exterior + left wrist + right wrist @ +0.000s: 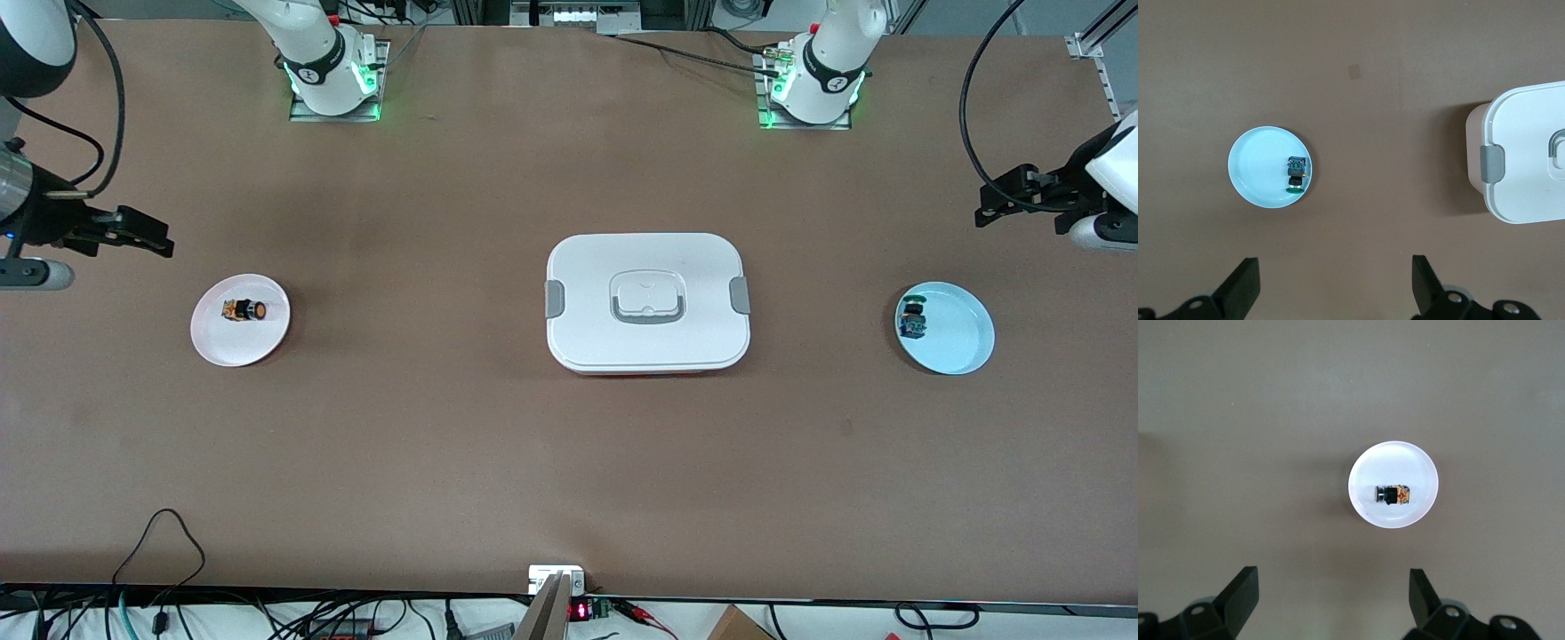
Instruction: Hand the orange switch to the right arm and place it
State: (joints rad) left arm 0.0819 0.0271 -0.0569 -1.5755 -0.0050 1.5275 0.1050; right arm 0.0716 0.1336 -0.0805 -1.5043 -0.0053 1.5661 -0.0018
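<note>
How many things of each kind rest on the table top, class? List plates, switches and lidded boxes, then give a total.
Plates: 2, the pink plate and the pale blue plate
Switches: 2, the orange switch and the blue-green switch
Lidded boxes: 1, the white box
Total: 5

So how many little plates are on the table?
2: a pink plate with the orange switch at the right arm's end, a light blue plate at the left arm's end.

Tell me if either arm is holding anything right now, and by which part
Nothing is held. The left end effector and right end effector are both open and empty. The orange switch lies on the pink plate.
</note>
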